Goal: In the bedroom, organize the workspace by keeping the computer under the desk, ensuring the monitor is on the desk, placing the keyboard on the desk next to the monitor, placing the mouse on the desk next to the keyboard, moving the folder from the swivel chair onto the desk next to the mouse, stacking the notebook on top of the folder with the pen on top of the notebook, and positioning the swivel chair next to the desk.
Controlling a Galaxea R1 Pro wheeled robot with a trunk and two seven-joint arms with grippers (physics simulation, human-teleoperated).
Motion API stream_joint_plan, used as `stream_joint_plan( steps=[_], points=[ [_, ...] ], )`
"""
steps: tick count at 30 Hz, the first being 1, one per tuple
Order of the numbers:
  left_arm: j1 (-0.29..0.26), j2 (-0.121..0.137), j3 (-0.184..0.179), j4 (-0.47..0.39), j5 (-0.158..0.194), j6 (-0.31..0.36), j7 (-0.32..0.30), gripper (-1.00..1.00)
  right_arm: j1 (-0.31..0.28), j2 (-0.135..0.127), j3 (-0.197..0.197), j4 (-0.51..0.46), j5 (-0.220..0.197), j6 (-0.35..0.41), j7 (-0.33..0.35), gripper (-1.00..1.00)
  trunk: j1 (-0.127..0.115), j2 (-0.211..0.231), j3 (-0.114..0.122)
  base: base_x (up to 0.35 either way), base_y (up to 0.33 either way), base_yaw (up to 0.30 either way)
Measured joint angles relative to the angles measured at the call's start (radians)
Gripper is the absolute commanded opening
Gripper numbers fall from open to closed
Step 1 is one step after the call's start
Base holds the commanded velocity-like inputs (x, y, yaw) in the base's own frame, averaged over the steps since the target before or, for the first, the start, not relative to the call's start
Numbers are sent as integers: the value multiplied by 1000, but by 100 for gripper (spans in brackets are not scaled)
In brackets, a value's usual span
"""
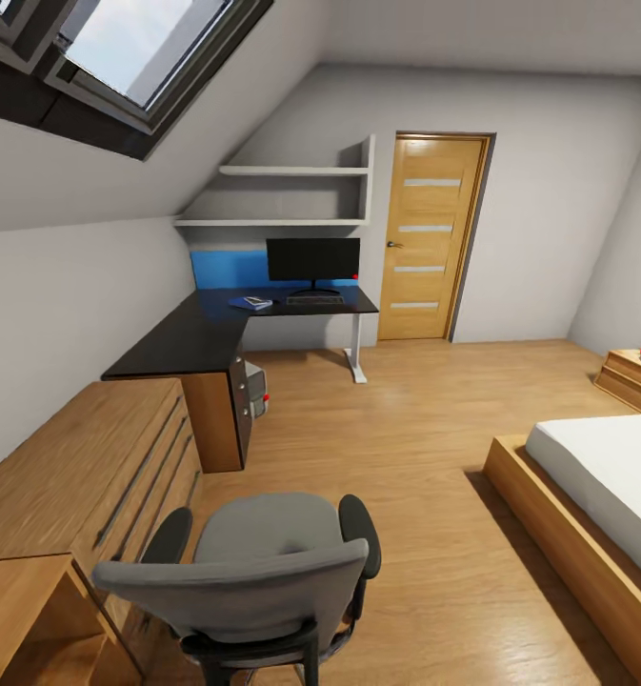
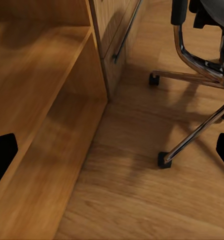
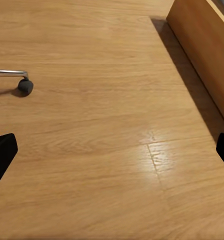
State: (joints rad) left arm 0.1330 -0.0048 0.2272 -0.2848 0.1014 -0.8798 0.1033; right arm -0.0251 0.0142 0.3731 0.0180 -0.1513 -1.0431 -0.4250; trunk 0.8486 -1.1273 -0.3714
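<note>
Nearest the camera stands the swivel chair [image 1: 263, 572], grey upholstery, black armrests, well apart from the desk [image 1: 215, 329] across bare wooden floor [image 1: 406, 448]. Beside the chair runs a light wooden drawer chest [image 1: 82, 457]. On the black tabletop sit the monitor [image 1: 312, 260], the keyboard [image 1: 314, 299] before it, and the blue folder [image 1: 250, 303] near it. Under the desk shows the silver-grey computer [image 1: 254, 389]. A wood-framed bed [image 1: 587, 495] lies off to the chair's other side. Left hand [image 2: 112, 150] and right hand [image 3: 112, 152] both hang spread wide, empty, over floorboards.

Sloped white walls, skylight [image 1: 120, 57], wooden door [image 1: 432, 238], oak floor [image 1: 406, 448], bed [image 1: 596, 495], wall shelves [image 1: 291, 195]
</note>
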Motion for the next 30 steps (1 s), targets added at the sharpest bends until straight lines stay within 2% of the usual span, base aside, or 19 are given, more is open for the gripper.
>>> stream_joint_plan(
  steps=[10, 23, 30],
  points=[
    [0, 0, 0, 0, 0, 0, 0, 100, 0, -1, 0, 0, 0, 0, 0, 100, 0, 0, 0, -7, 5, 24],
    [0, 0, -1, 0, 0, 0, 0, 100, 0, 0, 0, 0, -1, 0, 0, 100, 0, 0, 0, -1, 0, 220],
    [0, 0, -1, 0, 0, 0, 0, 100, 0, 0, 0, 0, 0, 0, 0, 100, 0, 0, 0, 0, 1, 92]
  ],
)
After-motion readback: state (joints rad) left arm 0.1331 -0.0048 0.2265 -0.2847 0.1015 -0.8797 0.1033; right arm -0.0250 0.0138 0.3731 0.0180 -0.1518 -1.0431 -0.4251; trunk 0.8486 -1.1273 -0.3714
